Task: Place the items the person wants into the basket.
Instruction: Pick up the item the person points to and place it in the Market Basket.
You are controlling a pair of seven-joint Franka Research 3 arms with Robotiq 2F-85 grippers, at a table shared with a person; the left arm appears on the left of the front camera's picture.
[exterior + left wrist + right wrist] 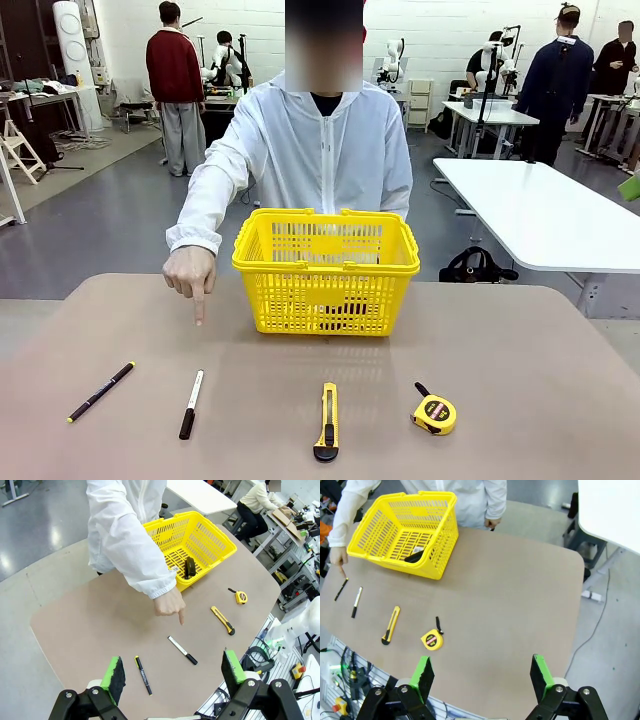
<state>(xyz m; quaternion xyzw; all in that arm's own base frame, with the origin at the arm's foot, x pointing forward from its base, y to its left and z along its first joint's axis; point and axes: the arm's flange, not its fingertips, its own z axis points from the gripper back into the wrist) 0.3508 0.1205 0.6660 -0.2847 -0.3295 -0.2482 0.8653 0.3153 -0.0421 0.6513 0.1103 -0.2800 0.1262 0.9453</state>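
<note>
Sizing up: desk [520, 400], person [320, 160] behind yellow basket [325, 300], left fingers [114, 676] and right fingers [423, 674] both wide open, empty. Hand [190, 272] points at marker [192, 403]: left of centre on desk, long axis roughly near-far, black cap robot-side. Left pair looks nearer.

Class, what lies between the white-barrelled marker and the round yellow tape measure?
A slim yellow-and-black utility knife, touching neither white marker nor yellow tape measure, as the front view shows.
</note>
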